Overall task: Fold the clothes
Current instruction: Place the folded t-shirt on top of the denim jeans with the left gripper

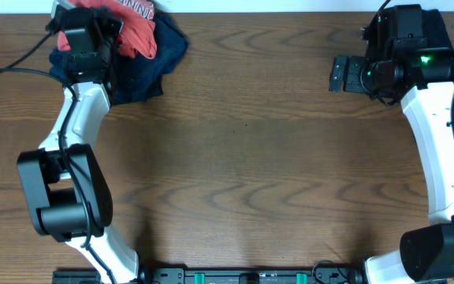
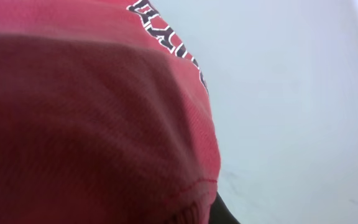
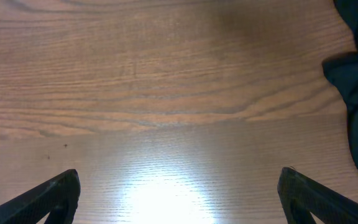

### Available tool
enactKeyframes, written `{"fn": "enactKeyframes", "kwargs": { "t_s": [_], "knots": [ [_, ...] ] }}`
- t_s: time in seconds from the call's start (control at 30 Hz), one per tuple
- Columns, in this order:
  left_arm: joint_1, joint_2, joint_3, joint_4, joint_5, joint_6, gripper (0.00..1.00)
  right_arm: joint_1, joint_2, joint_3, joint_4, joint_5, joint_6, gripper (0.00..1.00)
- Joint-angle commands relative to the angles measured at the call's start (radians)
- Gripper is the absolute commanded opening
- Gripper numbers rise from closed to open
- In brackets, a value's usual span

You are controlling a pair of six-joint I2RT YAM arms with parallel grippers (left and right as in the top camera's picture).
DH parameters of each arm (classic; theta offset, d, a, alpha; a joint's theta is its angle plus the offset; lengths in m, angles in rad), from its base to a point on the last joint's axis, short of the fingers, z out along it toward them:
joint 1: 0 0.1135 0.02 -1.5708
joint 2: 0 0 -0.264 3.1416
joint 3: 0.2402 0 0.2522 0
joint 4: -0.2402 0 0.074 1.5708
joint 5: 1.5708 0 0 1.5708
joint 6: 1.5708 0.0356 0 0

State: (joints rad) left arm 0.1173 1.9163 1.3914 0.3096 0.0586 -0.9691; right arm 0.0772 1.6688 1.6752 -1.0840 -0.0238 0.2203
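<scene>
The coral-red T-shirt (image 1: 135, 25) is held up in a bunch over the far left corner of the table, its white-and-navy lettering showing near the back edge. My left gripper (image 1: 91, 35) is buried in that bunch. In the left wrist view the red cloth (image 2: 92, 124) fills a little over the left half and covers the fingers, with a gathered hem right at the jaws, so the gripper appears shut on the shirt. My right gripper (image 1: 338, 75) hovers at the far right over bare wood, open wide, with nothing between its fingertips (image 3: 61, 193).
A dark navy garment (image 1: 152, 67) lies under and beside the red shirt; another dark garment shows at the right of the right wrist view. A black cable (image 1: 14, 67) loops out to the left from my left arm.
</scene>
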Motion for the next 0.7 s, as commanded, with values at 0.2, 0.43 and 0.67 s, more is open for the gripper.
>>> {"fn": "enactKeyframes", "kwargs": {
  "t_s": [0.2, 0.43, 0.67],
  "knots": [
    [0.043, 0.026, 0.024, -0.251, -0.018, 0.044, 0.66, 0.005, 0.002, -0.002, 0.011, -0.007, 0.011, 0.99],
    [0.068, -0.062, 0.024, -0.443, -0.014, 0.266, 0.99, 0.005, 0.002, -0.002, 0.029, -0.007, 0.011, 0.99],
    [0.067, -0.238, 0.024, -0.646, -0.014, 0.551, 0.99, 0.007, 0.0, -0.001, 0.043, -0.008, -0.02, 0.97]
  ]
}}
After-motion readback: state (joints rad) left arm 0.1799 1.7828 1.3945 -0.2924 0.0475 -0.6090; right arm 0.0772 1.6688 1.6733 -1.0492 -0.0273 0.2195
